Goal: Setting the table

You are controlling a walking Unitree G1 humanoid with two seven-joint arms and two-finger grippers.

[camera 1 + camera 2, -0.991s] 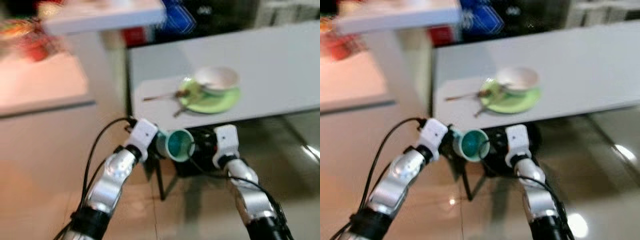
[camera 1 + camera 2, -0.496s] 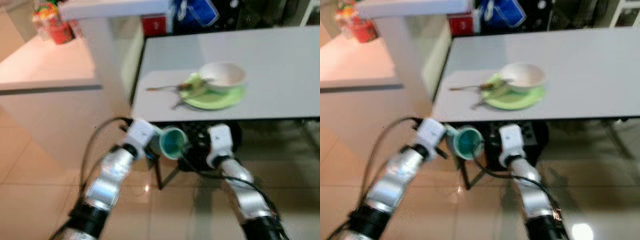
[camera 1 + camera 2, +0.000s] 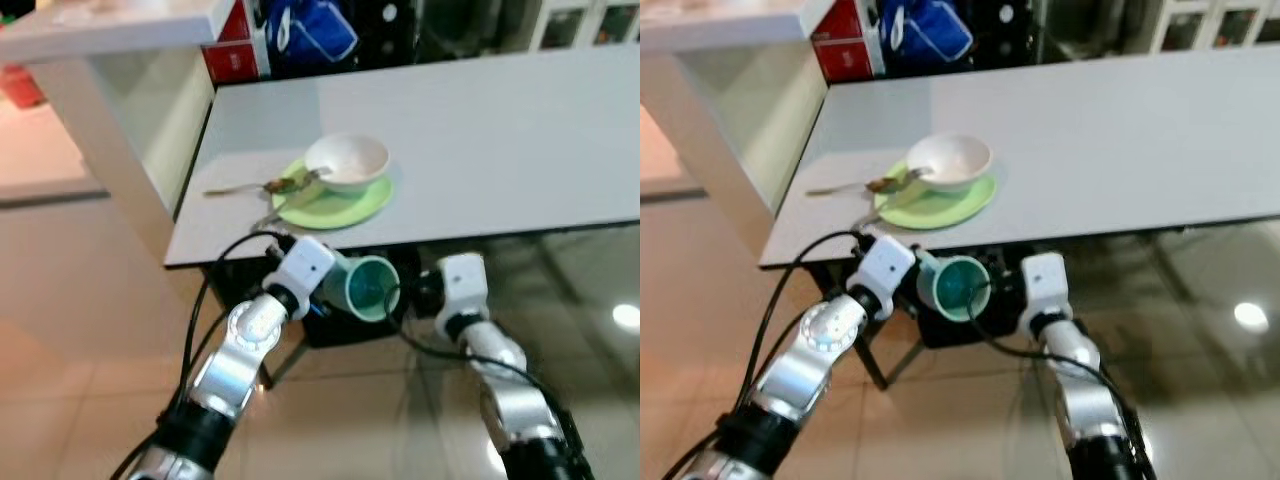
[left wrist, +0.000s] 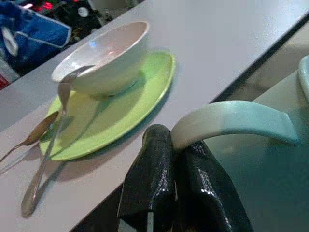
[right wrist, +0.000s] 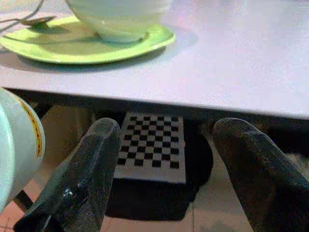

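Grey table (image 3: pixel 520 130) edge: left tool (image 4: pixel 166 140) pinching teal mug (image 3: pixel 368 288) handle; right tool (image 5: pixel 169 169) spread, empty.

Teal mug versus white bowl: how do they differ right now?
The teal ceramic mug is held off the table by its handle in the left gripper, tipped so its mouth faces the camera; the round white bowl sits upright on the lime-green plate. The mug is narrower than the bowl. Both look empty.
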